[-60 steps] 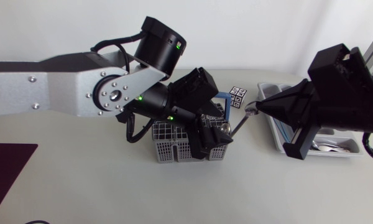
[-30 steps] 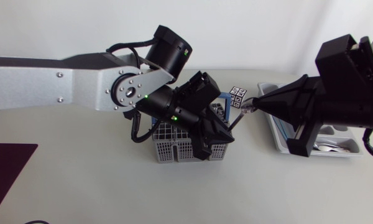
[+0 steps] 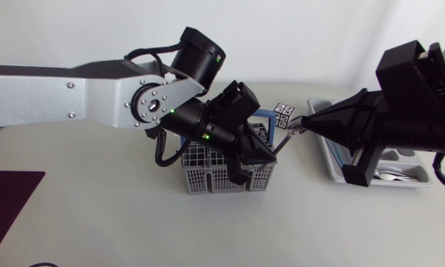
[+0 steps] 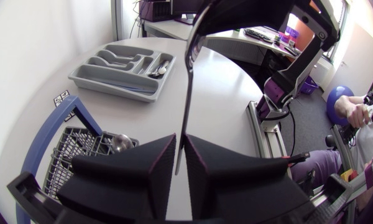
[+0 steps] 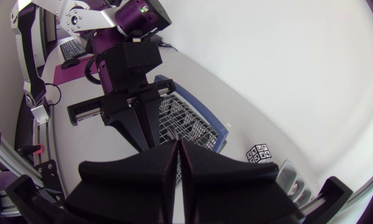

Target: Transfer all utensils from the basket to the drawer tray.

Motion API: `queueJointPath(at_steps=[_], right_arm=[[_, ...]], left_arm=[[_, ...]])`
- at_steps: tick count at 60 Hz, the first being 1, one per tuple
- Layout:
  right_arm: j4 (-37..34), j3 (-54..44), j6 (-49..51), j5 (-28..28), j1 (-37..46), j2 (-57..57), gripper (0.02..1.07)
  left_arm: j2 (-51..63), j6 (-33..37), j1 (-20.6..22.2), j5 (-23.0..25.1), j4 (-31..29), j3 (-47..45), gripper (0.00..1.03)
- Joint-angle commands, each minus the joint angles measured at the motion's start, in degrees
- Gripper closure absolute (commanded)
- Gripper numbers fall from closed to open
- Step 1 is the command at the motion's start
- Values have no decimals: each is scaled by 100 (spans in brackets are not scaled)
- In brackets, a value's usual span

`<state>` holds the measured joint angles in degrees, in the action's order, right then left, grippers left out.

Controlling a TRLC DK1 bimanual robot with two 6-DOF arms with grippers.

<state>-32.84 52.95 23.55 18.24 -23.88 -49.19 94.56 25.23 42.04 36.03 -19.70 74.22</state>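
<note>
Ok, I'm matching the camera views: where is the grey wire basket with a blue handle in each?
Head view: grey wire basket mid-table, under the left gripper.
Left wrist view: beside the left gripper.
Right wrist view: behind the left gripper.
Shared landmark: black-and-white marker cube.

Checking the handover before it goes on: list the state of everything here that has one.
spoon: lifted, spanning between both tools.
left tool: shut on the spoon's handle.
right tool: at the spoon's bowl end, grip unclear.
basket: upright, second spoon inside.
tray: holds some cutlery.
</note>
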Motion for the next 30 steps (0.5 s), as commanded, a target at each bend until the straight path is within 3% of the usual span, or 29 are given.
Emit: queueJointPath(at_steps=[1,14,25,30], right_arm=[[-38,172,-123,39,24,-38,101],[23,110,-131,39,41,-38,100],[208,75,-290,-13,94,-56,77],[305,75,-395,-13,199,-91,60]], left_arm=[[115,-142,-38,80,-42,163,97],[124,-238,-29,80,-42,155,100],[89,-493,-21,71,37,199,100],[71,-669,-47,18,177,207,100]])
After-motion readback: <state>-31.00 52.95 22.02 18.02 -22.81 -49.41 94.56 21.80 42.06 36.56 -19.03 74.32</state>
